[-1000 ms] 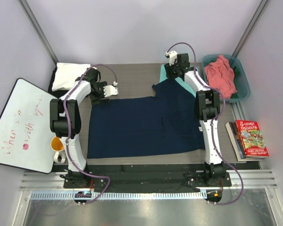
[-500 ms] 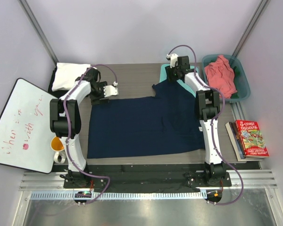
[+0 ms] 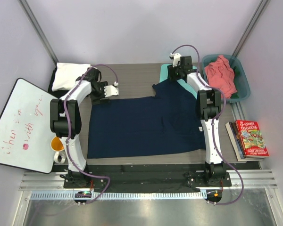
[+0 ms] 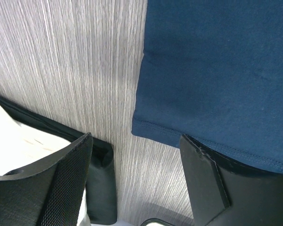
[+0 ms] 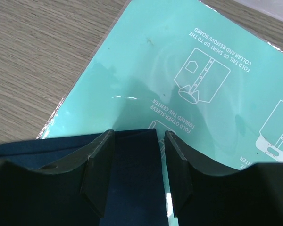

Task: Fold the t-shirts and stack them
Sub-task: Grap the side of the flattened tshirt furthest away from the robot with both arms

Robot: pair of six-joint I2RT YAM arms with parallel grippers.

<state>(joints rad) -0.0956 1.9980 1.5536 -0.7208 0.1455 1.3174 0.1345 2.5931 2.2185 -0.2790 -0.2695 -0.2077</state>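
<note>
I see the navy t-shirt [image 3: 141, 125] spread flat on the table [image 4: 61, 56], its far right part lying over the mint folding board [image 5: 179, 56]. My right gripper [image 5: 139, 134] stands half-wide, straddling that shirt's edge there, not pinching. My left gripper [image 4: 136, 137] gapes wide above the shirt's hem corner.

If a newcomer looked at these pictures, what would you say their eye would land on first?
Most likely the dark navy t-shirt spread flat across the middle of the table, its far corner lying over a mint-green board under the right claw. Next come the salmon pink shirt bunched in the teal tub at the far right, and the white shirt folded at the far left.
</note>
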